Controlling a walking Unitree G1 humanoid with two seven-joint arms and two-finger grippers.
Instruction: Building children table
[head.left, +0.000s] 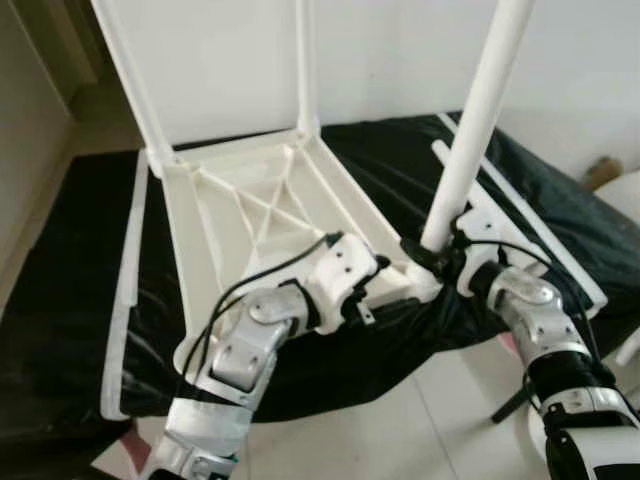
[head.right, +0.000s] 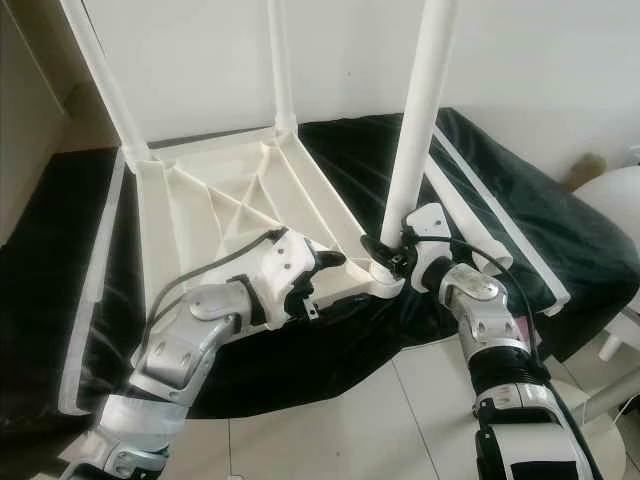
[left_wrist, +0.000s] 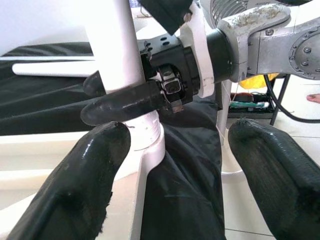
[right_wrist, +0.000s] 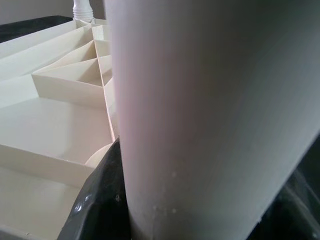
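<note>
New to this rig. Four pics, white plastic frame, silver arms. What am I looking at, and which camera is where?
It is a humanoid robot with two silver arms, each ending in two long black fingers. The two wide pictures come from a stereo camera on its head, looking down; the two close-ups come from cameras on its wrists, looking along the fingers.

On a black cloth lies an upturned white table top, ribbed underside up. Two legs already stand in its far corners.

The right gripper is shut on a third white leg, holding it upright at the near corner socket; its own wrist view shows that leg close up. The left gripper is beside that corner, fingers open, with the corner between them. More white parts lie on the cloth.
</note>
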